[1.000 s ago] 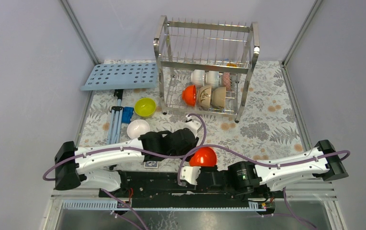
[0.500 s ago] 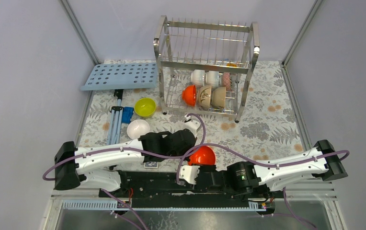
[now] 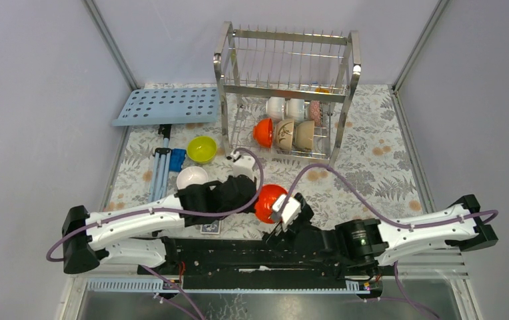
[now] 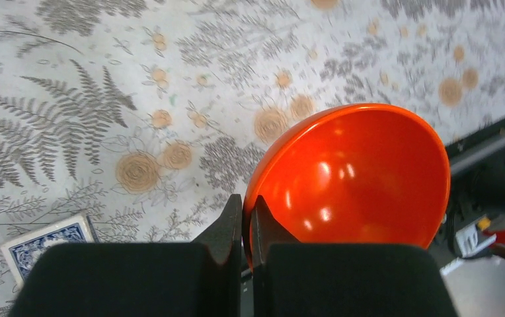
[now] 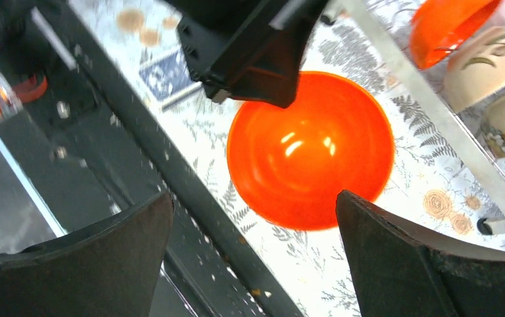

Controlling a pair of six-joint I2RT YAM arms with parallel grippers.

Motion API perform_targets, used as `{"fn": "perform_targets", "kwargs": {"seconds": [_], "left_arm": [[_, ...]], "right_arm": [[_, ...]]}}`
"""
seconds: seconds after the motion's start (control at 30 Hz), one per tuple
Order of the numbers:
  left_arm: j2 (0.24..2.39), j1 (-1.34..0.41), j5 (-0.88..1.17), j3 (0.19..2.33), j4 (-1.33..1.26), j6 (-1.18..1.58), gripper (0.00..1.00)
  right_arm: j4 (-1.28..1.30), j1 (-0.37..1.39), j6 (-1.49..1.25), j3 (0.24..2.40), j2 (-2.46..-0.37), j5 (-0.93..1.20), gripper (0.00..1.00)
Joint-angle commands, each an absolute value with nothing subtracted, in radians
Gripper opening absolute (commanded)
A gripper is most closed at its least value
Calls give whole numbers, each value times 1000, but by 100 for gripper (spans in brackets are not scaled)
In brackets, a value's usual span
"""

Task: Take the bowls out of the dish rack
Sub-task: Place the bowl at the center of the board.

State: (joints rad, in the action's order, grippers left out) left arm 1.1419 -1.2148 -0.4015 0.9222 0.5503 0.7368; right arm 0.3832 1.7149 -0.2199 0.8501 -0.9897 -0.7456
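An orange-red bowl (image 3: 270, 201) hangs tilted just above the floral table, and my left gripper (image 3: 257, 195) is shut on its rim. In the left wrist view the fingers (image 4: 246, 206) pinch the bowl's (image 4: 362, 178) edge. My right gripper (image 3: 285, 217) is open beside it; its wrist view shows the same bowl (image 5: 312, 152) beyond its wide-spread fingers (image 5: 253, 198), not touching. The dish rack (image 3: 222, 67) stands at the back; its lower tier holds an orange bowl (image 3: 262, 132), two beige bowls (image 3: 284, 133), two white bowls (image 3: 276, 107) and a speckled one (image 3: 314, 110). A yellow-green bowl (image 3: 202, 149) and a white bowl (image 3: 192, 179) sit on the table.
A light-blue perforated tray (image 3: 165, 105) leans at the back left. A blue-and-grey folded stand (image 3: 162, 167) lies by the left wall. A blue card pack (image 3: 210, 229) lies near the black base rail (image 3: 238, 257).
The right gripper has opened and let go of the orange-red bowl. The left gripper has shut on its rim and carried it a little left and away from the rail.
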Motion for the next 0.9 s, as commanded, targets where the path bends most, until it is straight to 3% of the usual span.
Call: {"fn": "perform_targets", "kwargs": {"seconds": [0.0, 0.1, 0.2, 0.3, 0.43, 0.53, 0.67, 0.87], "left_arm": [[1081, -1142, -482, 899, 494, 847, 0], [1047, -1103, -498, 867, 492, 897, 0], [1008, -1088, -526, 839, 496, 948, 0], [968, -1086, -541, 815, 501, 984, 0], [943, -1086, -553, 796, 535, 1024, 0], [930, -1087, -555, 781, 565, 1064, 0], [939, -1086, -556, 766, 584, 1123, 0], [1009, -1086, -546, 805, 642, 1174, 0]], "right_arm": [[305, 1716, -392, 872, -939, -968, 100], [328, 1677, -403, 942, -966, -999, 100], [437, 1499, -545, 1034, -1005, -886, 100], [423, 1318, -635, 1017, -1014, -734, 100], [415, 1269, -745, 967, -1026, -690, 98], [418, 1253, -836, 931, -1050, -650, 88], [394, 1244, -920, 901, -1088, -622, 66], [418, 1213, -914, 961, -1191, -612, 57]]}}
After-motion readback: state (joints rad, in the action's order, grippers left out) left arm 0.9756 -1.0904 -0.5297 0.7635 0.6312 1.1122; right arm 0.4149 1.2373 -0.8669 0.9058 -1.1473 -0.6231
